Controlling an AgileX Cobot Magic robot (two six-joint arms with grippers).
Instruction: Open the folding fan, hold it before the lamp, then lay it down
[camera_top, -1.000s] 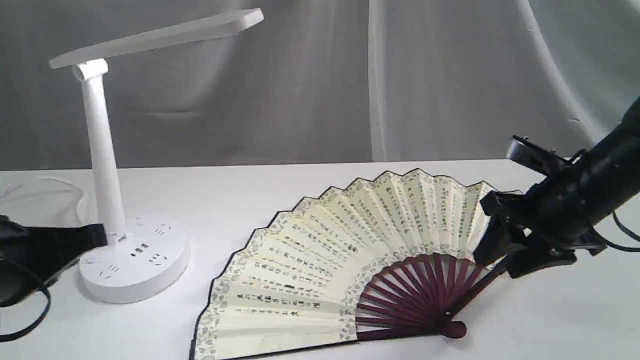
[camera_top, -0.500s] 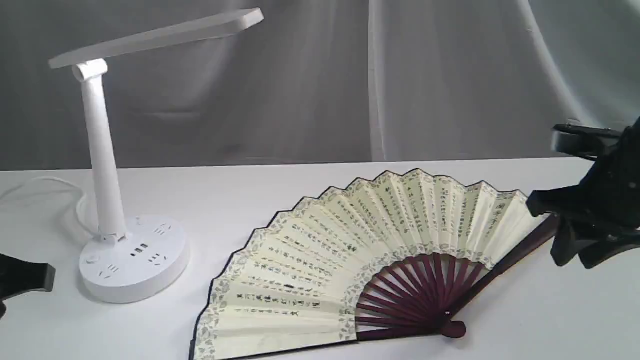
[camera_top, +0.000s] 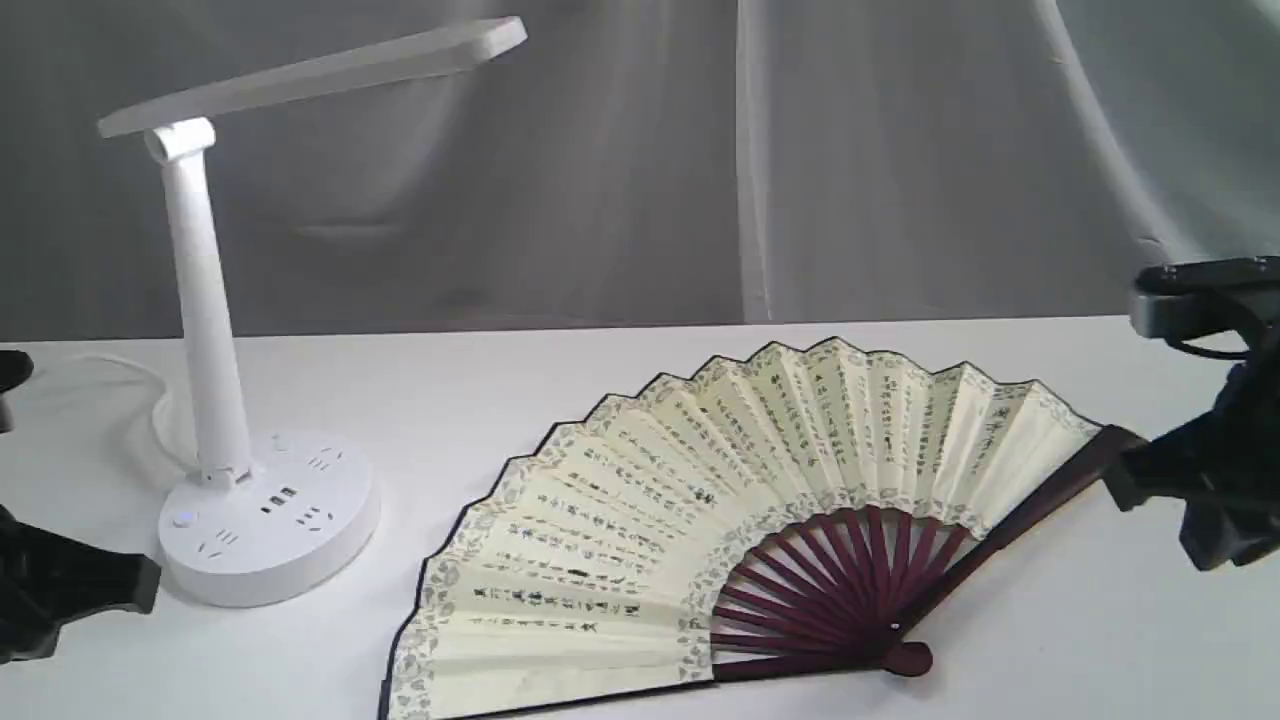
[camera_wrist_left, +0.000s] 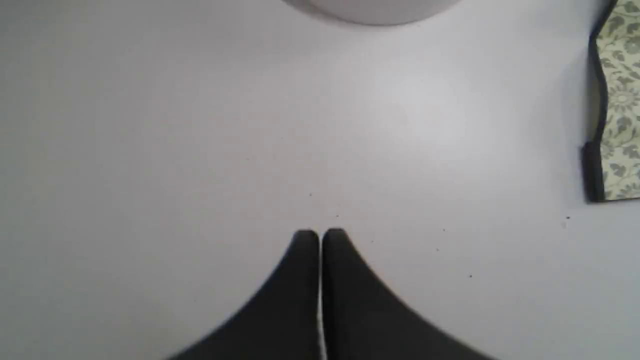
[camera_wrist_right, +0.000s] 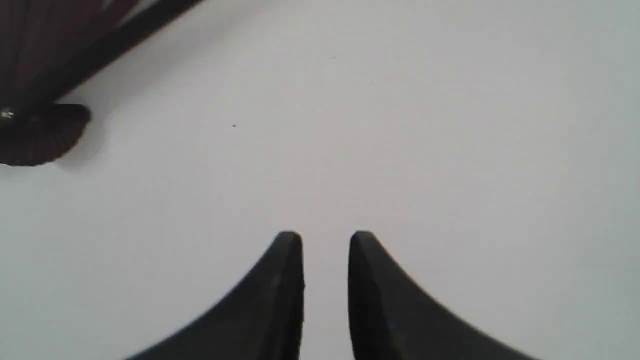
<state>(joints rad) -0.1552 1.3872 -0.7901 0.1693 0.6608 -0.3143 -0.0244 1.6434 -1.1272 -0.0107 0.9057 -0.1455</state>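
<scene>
The folding fan (camera_top: 700, 480) pairs matt pleated paper with dark wooden ribs; the lamp (camera_top: 205, 300) is smooth white plastic

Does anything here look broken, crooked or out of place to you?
Nothing stands out. The fan lies spread open and flat on the table, its paper and ribs looking whole. The lamp stands upright, apart from the fan.
</scene>
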